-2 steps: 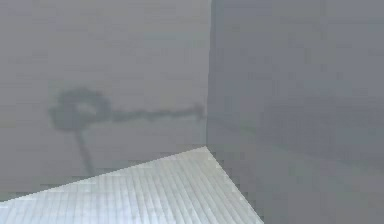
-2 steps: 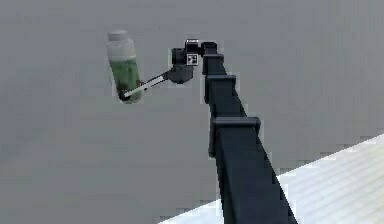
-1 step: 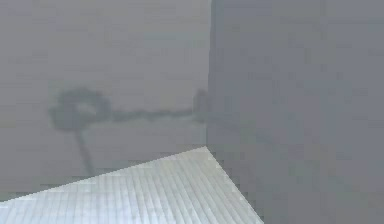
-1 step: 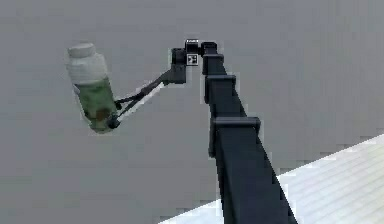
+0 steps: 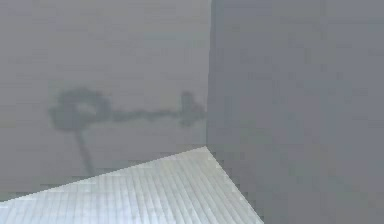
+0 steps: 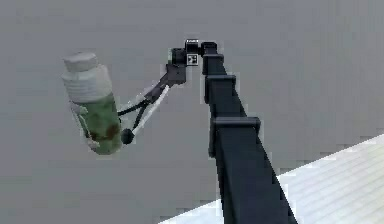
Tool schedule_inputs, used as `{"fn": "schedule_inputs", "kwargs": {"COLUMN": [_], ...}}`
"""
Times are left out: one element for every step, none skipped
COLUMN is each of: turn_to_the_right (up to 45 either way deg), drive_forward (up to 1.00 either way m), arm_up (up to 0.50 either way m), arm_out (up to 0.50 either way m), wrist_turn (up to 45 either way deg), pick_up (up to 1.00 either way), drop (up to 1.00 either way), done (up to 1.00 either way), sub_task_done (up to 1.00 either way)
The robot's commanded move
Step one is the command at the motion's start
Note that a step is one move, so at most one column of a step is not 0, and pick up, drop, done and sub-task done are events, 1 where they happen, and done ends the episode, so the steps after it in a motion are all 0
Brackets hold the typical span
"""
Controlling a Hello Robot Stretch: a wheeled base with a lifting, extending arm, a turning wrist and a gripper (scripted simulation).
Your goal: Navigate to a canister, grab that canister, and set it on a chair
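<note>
In the arm side view the dark arm bar (image 6: 235,130) rises from the bottom edge to the upper middle. At its far end the gripper (image 6: 130,125) reaches to the left and holds a canister (image 6: 93,105). The canister is a tilted cylinder with a whitish lid and a green patterned body. It hangs clear of the floor, with bare grey wall behind it.
Two plain grey walls (image 5: 100,60) meet in a corner (image 5: 210,75) close ahead in the forward view. A pale ribbed floor (image 5: 150,190) spreads below them. The same pale floor (image 6: 330,185) shows at the arm side view's lower right, under a grey wall.
</note>
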Motion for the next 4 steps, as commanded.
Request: {"fn": "schedule_inputs", "kwargs": {"turn_to_the_right": [0.0, -45.0, -30.0, 0.0], "drive_forward": [0.0, 0.0, 0.0, 1.0], "arm_up": [0.0, 0.0, 0.0, 0.0], "arm_out": [-0.46, 0.0, 0.0, 0.0], "wrist_turn": [0.0, 0.0, 0.0, 0.0], "pick_up": [0.0, 0.0, 0.0, 0.0], "drop": [0.0, 0.0, 0.0, 0.0], "done": [0.0, 0.0, 0.0, 0.0], "sub_task_done": [0.0, 0.0, 0.0, 0.0]}}
